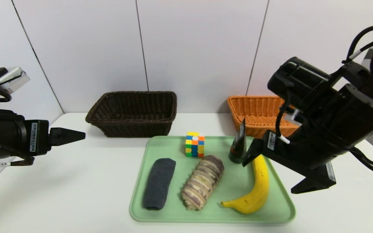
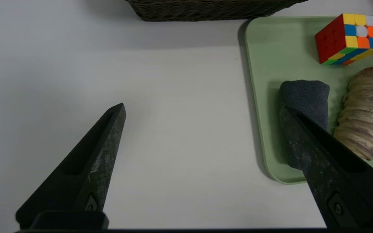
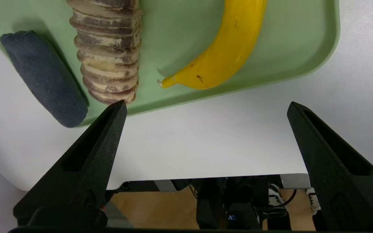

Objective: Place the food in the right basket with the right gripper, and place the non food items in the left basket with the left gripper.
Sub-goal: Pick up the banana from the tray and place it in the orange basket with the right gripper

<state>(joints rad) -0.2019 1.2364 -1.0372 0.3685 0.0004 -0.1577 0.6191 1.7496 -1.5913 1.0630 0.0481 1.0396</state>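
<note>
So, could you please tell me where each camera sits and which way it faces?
Head view: high up, looking forward and down at the tray, both baskets and both arms.
Left wrist view: behind the open left gripper, facing the table and the tray's edge.
Right wrist view: above the open right gripper, looking down past the table's near edge.
Shared: both wrist views show the cloth roll and bread roll.

Black cabled arms, pointed fingers (image 2: 92,168), white labels
</note>
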